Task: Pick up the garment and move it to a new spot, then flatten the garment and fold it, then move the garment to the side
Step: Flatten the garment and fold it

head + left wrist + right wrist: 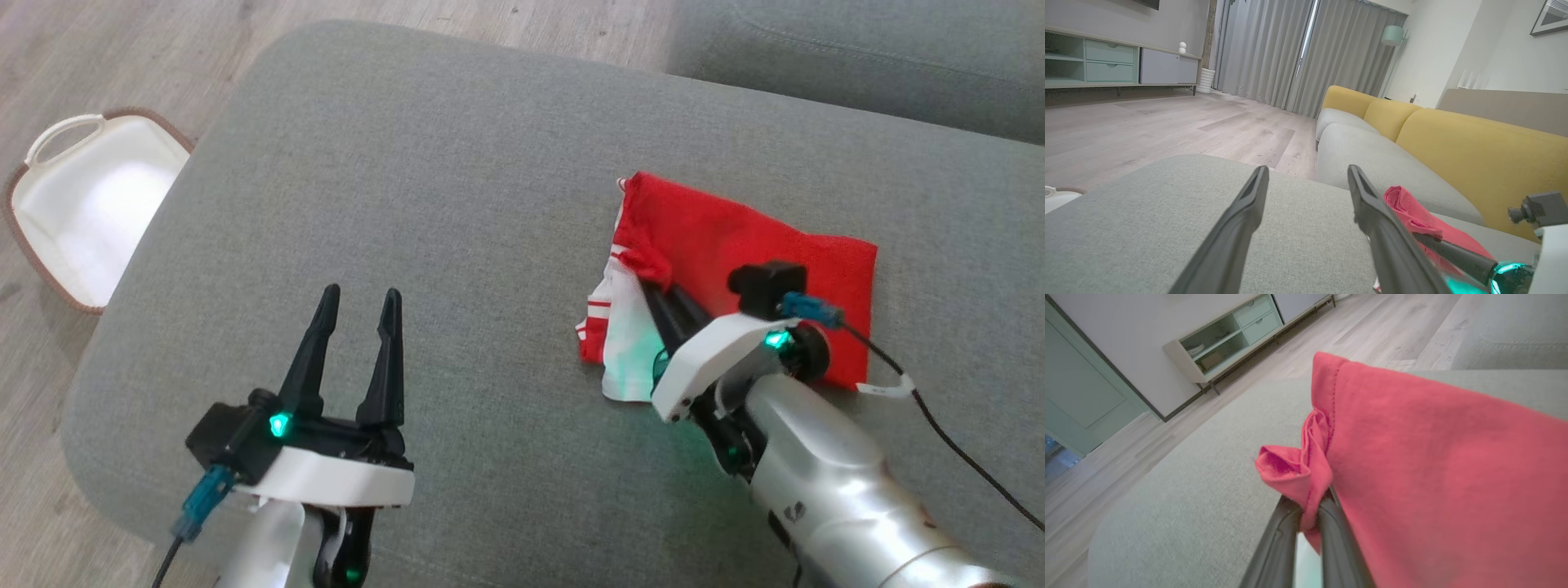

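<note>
A folded red garment (759, 269) with white striped trim lies on the right part of the grey ottoman (457, 204). My right gripper (663, 287) is shut on a bunched fold at the garment's left edge; in the right wrist view the red cloth (1433, 465) drapes over the fingers (1331, 522) and the pinched fold (1298, 473) sticks out above them. Over the ottoman's front left hovers my left gripper (359, 304), open and holding nothing, well apart from the garment. In the left wrist view the garment (1412, 214) shows just right of the open fingers (1367, 204).
A white basket (86, 204) with a brown rim stands on the wooden floor left of the ottoman. A grey sofa seat (865, 57) lies beyond the ottoman, with yellow back cushions (1474, 151). A black cable (947, 433) trails from my right wrist.
</note>
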### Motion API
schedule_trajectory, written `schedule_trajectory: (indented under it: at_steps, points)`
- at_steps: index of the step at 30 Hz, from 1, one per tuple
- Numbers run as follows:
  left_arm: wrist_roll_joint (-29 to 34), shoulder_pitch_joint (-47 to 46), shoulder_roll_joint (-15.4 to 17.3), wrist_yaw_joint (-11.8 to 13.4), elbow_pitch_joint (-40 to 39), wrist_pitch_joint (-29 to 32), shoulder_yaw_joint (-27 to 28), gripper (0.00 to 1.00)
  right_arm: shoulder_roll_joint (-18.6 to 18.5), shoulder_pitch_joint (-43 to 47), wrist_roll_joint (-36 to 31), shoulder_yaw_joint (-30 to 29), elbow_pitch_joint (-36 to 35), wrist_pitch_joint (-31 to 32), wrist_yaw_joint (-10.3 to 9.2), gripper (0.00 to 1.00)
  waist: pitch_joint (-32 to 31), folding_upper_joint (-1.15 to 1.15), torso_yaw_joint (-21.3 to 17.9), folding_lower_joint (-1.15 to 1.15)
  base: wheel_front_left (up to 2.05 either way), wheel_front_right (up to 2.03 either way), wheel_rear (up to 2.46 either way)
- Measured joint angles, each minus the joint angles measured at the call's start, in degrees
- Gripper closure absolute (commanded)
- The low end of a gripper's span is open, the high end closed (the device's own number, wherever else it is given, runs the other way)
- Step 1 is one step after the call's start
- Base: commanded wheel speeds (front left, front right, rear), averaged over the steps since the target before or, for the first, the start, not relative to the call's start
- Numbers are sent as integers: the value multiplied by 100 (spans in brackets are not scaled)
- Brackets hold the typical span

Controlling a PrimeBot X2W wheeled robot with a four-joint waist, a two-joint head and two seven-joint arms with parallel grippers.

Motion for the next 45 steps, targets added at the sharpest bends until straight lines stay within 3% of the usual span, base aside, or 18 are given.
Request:
schedule_trajectory:
  at_steps: [1, 2, 3, 10, 15, 18, 23, 27, 31, 35, 45]
  points:
    - [0, -16, 0, 0, 3, 0, 0, 0, 0, -1, 51, 96, 33, 2, 0, 100, 14, 0, 15, 0, 0, 0, 0]
    - [0, -37, -1, 0, 8, 0, 1, 0, -1, -1, 104, 221, 59, 45, 0, 56, 24, 0, 23, 0, 0, 0, 0]
    - [0, -49, -1, 0, 13, 0, 2, 0, -12, 5, 180, 366, 48, 90, 0, 0, 27, 0, 21, 0, 0, 0, 0]
    - [0, -49, -22, 0, 27, 0, 134, 0, -10, -104, 714, 1107, -466, -31, 0, 0, -1, 0, -275, 0, 0, 0, 0]
    - [0, -49, -21, 0, -18, 0, 210, 0, -5, -318, 716, 1089, -576, -201, 0, 0, -40, 0, -575, 0, 0, 0, 0]
    - [9, -49, -9, 0, -82, 0, 319, 0, 0, -467, 272, 598, -477, -260, 0, 0, -70, 0, -844, 0, 0, 0, 0]
    - [67, -54, -3, 0, -166, 0, 477, 0, -65, -368, -1291, -1101, -1014, -272, 0, 0, -95, 0, -1333, 0, 0, 0, 0]
    - [185, -71, 7, 0, -174, 0, 534, 0, -89, 339, -2338, -2265, -1755, -277, 0, 0, -96, 0, -1675, 0, 0, 0, 0]
    - [275, -90, 5, 0, -187, 0, 615, 0, -58, 1207, -3004, -3045, -2382, -277, 0, 0, -88, 0, -1940, 0, 0, 0, 0]
    - [460, -85, 16, 0, -165, 0, 695, 0, -4, 1701, -3327, -3411, -2943, -277, 0, 0, -86, 0, -2089, 0, 0, 0, 0]
    - [570, 139, -35, 0, -131, 0, 767, 0, 57, 2353, -2993, -3435, -3375, -277, 0, 0, -87, 0, -2067, 0, 0, 0, 0]
